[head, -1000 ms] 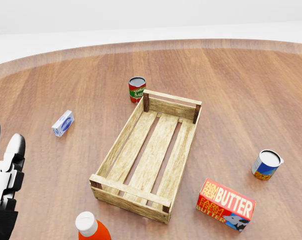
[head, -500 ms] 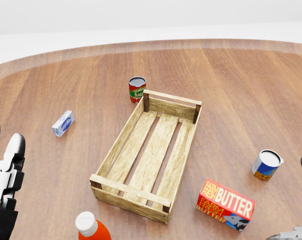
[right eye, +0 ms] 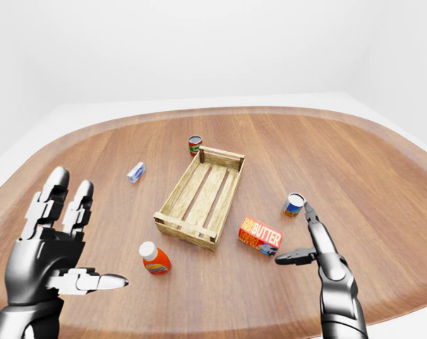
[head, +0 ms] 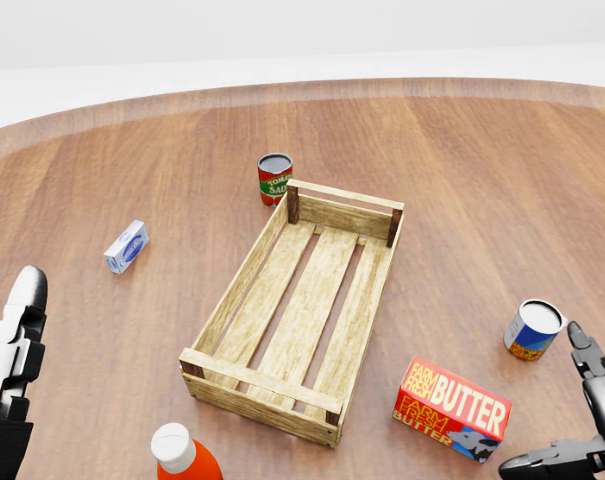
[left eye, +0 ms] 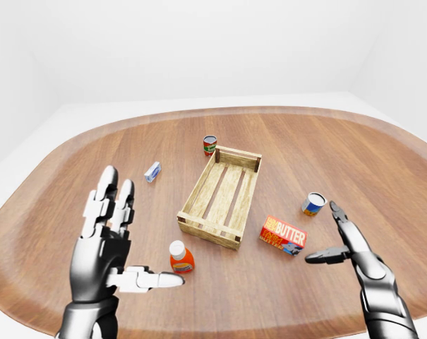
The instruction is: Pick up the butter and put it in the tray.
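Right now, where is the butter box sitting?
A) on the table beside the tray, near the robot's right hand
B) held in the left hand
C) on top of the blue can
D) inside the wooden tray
A: the butter lies on the table just right of the empty tray, with the open right hand close by.

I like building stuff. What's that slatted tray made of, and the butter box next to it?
The tray looks like rough, unpainted wood: pale slats with grain and darker corner posts. The butter box looks like smooth printed cardboard, red and white with sharp folded edges, though that's a guess.
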### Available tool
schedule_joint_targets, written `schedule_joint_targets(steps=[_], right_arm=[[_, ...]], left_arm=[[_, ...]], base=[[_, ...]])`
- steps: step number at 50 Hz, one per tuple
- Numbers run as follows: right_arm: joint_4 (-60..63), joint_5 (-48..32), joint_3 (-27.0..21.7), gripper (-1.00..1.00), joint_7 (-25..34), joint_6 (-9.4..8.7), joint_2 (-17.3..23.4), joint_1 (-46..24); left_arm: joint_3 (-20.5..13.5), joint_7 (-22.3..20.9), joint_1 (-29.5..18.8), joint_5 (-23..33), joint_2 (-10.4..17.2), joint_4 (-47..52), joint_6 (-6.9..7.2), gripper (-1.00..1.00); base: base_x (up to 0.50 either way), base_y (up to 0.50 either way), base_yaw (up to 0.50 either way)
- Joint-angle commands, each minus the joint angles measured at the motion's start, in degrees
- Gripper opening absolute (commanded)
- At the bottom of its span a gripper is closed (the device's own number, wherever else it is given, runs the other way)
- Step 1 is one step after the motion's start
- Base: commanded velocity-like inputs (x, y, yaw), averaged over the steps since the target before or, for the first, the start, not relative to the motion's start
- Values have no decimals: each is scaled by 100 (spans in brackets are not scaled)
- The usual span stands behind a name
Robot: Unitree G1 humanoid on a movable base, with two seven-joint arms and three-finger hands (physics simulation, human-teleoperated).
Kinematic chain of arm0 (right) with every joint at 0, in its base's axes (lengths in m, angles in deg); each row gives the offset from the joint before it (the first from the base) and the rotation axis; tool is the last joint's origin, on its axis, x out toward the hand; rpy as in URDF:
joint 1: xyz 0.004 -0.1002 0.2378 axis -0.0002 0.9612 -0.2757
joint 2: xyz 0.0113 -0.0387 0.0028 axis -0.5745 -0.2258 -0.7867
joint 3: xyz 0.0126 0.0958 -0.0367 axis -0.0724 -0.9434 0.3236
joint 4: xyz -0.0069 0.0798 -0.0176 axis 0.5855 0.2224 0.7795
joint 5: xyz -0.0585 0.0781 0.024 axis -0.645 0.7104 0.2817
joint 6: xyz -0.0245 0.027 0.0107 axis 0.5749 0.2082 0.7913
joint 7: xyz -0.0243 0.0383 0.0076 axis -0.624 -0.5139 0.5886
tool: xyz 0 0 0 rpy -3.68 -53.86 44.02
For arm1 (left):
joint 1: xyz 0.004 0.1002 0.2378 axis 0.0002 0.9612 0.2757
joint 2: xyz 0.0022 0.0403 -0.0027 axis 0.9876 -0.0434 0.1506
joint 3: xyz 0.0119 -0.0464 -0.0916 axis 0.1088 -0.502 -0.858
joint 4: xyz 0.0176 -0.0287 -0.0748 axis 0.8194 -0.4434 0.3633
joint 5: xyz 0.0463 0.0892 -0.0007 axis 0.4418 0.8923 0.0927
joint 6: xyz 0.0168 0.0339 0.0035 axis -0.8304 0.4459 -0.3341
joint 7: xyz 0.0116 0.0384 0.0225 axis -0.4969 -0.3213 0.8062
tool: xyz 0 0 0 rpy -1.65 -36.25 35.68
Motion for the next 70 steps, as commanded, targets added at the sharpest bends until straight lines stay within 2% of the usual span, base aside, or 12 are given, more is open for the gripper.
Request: schedule_joint_targets(steps=[1,25,38,45,54,70], right_arm=[[-836,219,328,100,-287,0,175,-398],[-2296,369,856,100,-772,0,244,-940],[-2603,340,1029,100,-842,0,263,-1107],[-2627,128,1208,100,-928,0,145,-1191],[-2749,137,1233,100,-898,0,144,-1279],[-3553,272,1252,100,-1017,0,248,-1507]], left_arm=[[36,6,5,46,-8,-37,0,100],[-140,-55,-103,-60,-30,1,0,100],[-144,-36,-148,-74,-8,-45,0,100],[-120,-41,-111,-61,-15,-31,0,100],[-217,-59,-161,-126,-21,16,0,100],[-86,-4,-140,-13,-10,-65,0,100]], base=[[0,0,0],[0,0,0],[0,0,0],[0,0,0],[0,0,0],[0,0,0]])
